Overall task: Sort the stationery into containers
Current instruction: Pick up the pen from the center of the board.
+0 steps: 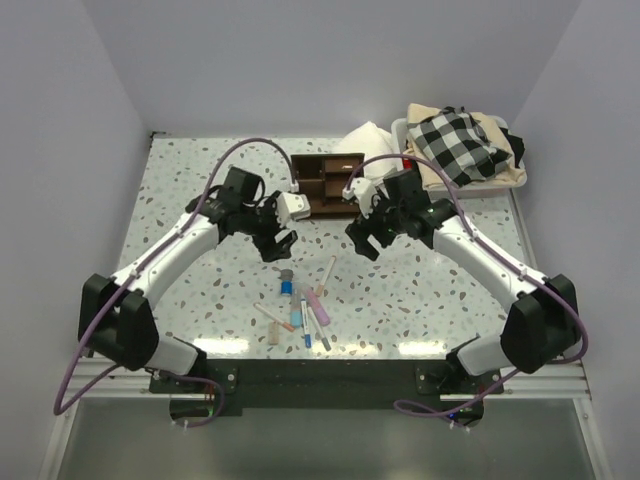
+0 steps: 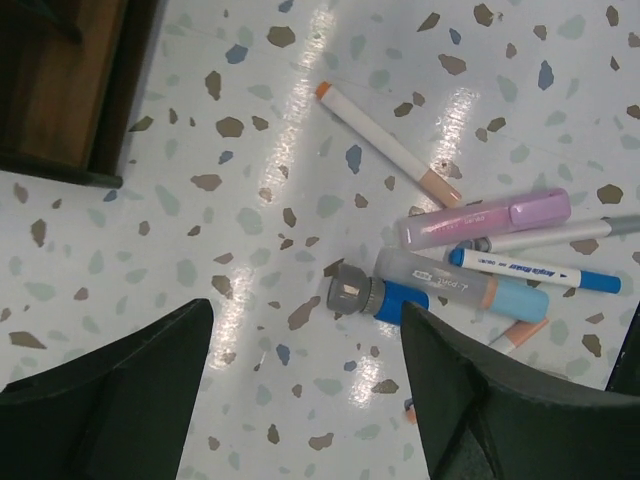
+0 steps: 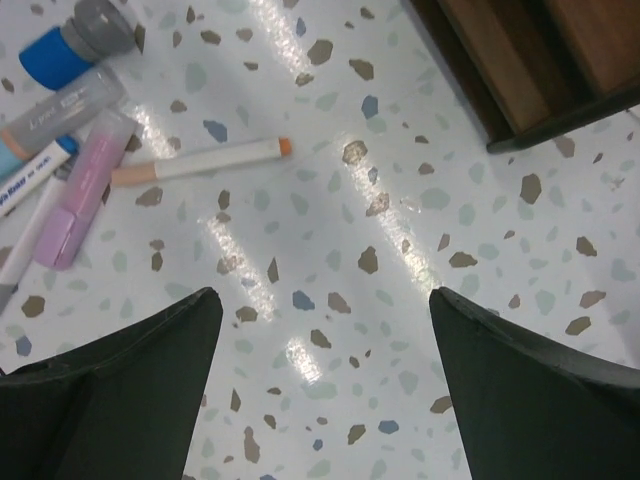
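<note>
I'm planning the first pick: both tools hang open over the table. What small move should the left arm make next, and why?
Probably lower the left tool, shifted slightly toward the grey-capped blue marker: the tool is open and empty, that marker lies nearest it, and the stationery lies outside the organizer.

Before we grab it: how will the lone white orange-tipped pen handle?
The white pen looks round and smooth, so it probably rolls if nudged sideways. Thin, straight: likely rigid and light. Flat on the glossy table, it may skid under a pinch.

Plain white walls (image 1: pixel 300 60), glossy speckled terrazzo tabletop (image 1: pixel 190 185)
</note>
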Action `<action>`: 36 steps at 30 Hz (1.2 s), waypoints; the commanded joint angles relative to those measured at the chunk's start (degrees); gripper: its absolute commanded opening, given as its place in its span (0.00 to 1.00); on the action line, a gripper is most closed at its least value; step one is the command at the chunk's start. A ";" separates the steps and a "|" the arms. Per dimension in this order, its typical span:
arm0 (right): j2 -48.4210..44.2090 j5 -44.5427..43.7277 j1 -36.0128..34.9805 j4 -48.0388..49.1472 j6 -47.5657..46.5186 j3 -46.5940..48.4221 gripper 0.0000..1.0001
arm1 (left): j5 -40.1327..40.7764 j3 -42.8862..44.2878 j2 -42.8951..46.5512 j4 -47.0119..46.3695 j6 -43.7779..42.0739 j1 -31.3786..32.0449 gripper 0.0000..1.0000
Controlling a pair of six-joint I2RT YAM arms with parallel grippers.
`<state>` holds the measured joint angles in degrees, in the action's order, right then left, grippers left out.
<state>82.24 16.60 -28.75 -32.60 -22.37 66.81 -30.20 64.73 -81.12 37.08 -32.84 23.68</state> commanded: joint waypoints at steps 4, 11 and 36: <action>-8.04 -6.22 0.89 5.08 1.71 -4.31 0.89 | 2.15 5.06 -9.93 1.60 3.12 6.80 0.66; -13.94 -1.76 1.33 2.90 -7.23 -9.59 0.90 | 5.06 -0.83 -7.30 -2.29 -5.47 9.45 0.68; 16.89 19.35 -9.48 -34.00 -117.94 7.19 0.83 | 4.26 -3.20 7.73 -8.68 17.10 -19.55 0.86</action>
<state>96.55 35.31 -36.47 -56.38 -99.94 73.25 -25.34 62.70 -78.87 34.50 -24.25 4.47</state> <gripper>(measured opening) 0.822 0.852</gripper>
